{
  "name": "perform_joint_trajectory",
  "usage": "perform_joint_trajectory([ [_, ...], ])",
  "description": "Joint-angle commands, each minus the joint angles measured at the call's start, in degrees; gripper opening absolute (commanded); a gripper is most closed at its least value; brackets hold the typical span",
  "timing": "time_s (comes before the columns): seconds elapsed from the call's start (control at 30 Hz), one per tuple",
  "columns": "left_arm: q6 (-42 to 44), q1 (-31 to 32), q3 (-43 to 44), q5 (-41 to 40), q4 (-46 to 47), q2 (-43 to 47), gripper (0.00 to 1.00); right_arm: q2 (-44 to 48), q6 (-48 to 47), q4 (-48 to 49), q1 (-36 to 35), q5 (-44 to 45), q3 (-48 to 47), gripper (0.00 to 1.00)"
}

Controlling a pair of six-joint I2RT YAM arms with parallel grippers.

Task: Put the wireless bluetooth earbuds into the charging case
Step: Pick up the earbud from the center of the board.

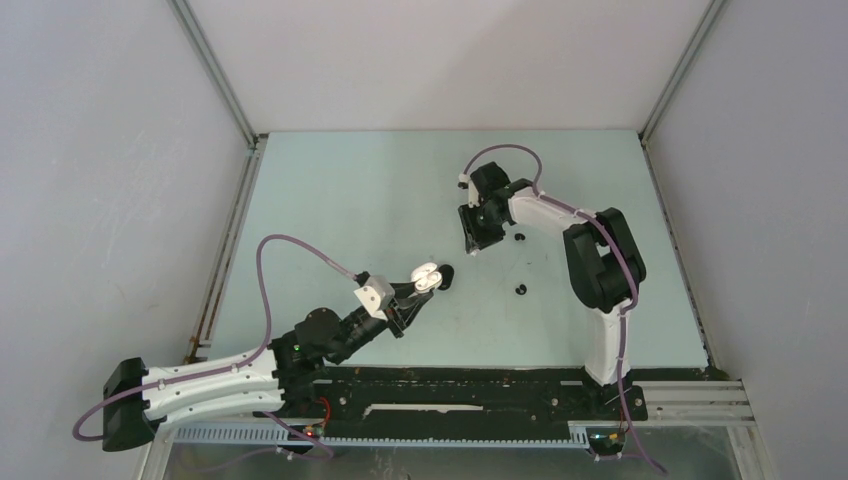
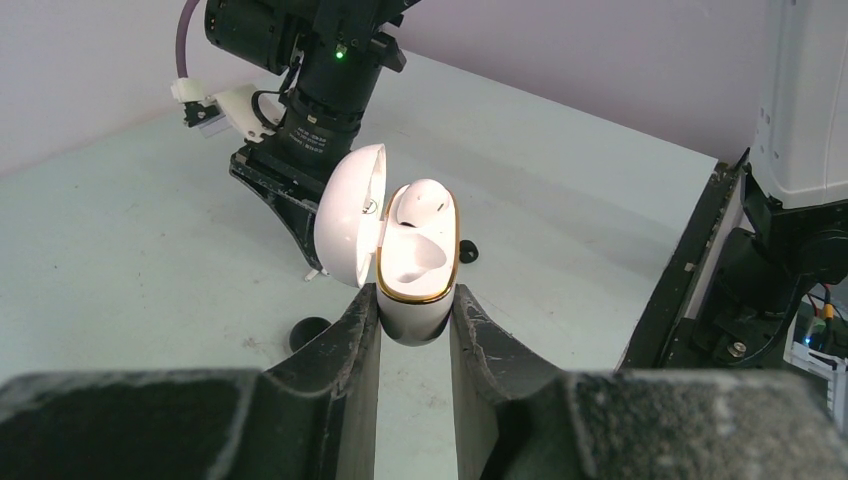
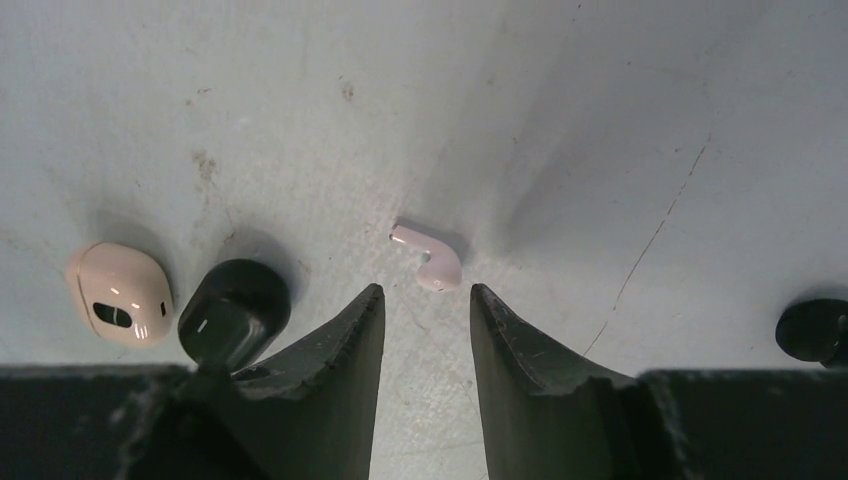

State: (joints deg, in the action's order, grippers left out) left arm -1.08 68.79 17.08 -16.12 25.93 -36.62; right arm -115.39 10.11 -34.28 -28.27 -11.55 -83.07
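My left gripper (image 1: 420, 290) is shut on an open white charging case (image 2: 418, 262) with a gold rim and holds it above the table, lid hinged to the left. One white earbud (image 2: 420, 196) sits in the case's far slot; the near slot is bare. In the left wrist view, both fingers (image 2: 350, 345) press the case's sides. My right gripper (image 3: 425, 292) is open and empty, pointing down at the table. A pale pink stemmed earbud (image 3: 430, 258) lies on the table just beyond its tips, in line with the gap.
In the right wrist view, a pale pink rounded piece (image 3: 120, 293) with a dark oval mark and a black rounded piece (image 3: 235, 310) lie left of my left finger. Another black piece (image 3: 812, 330) lies far right. Small black pieces (image 1: 519, 235) (image 1: 521, 290) lie right of centre.
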Motion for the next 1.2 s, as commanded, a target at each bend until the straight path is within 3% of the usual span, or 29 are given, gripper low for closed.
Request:
perform_joint_trajectory([
  [0.0,-0.5,0.4,1.4,-0.1,1.4,0.7,0.00,-1.6,0.5,-0.5,0.0,1.4,-2.7,0.39],
  [0.3,-0.9,0.5,1.3,-0.1,1.5,0.6,0.00,-3.0,0.2,-0.5,0.3,0.2,-2.8,0.27],
  [0.87,-1.4,0.6,1.3,0.2,1.5,0.2,0.00,-5.9,-0.3,-1.2,0.5,-0.5,-5.3,0.31],
  [1.0,-1.4,0.6,1.3,0.2,1.4,0.1,0.00,-5.9,-0.6,-1.2,0.4,0.1,-4.9,0.26],
  [1.17,-1.6,0.6,1.3,0.2,1.5,-0.2,0.00,-4.6,-1.3,-1.3,0.1,0.4,-3.8,0.10],
])
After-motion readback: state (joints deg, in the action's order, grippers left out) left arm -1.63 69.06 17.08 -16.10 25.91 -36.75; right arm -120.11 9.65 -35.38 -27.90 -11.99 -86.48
